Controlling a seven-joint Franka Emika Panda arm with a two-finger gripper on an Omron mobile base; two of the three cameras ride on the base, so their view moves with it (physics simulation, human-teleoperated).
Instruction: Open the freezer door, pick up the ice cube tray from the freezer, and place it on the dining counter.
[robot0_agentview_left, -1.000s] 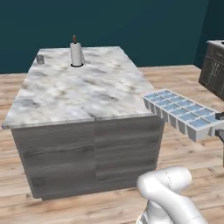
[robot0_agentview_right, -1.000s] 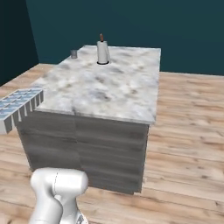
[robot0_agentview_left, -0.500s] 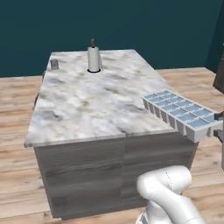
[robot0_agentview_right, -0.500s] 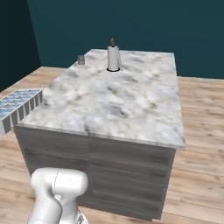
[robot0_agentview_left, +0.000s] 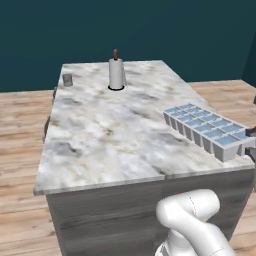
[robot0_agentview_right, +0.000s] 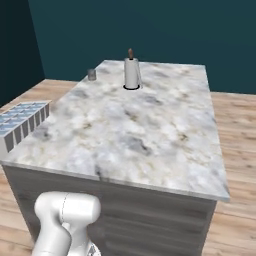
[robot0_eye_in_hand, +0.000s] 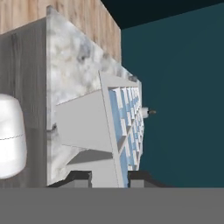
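So we're on the carry-and-set-down bit — the ice cube tray (robot0_agentview_left: 207, 130) hangs at the right of the left base view, over the near right corner of the dining counter (robot0_agentview_left: 105, 130). We'd keep it level, bring it well in over the marble, then lower before letting go. In the hand view the gripper (robot0_eye_in_hand: 109, 177) pinches the tray's near end, one fingertip on either side of its wall.

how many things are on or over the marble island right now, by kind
ice cube tray: 1, held in the gripper over the dining counter edge
paper towel roll on a stand: 1
small grey cup: 1
total: 3
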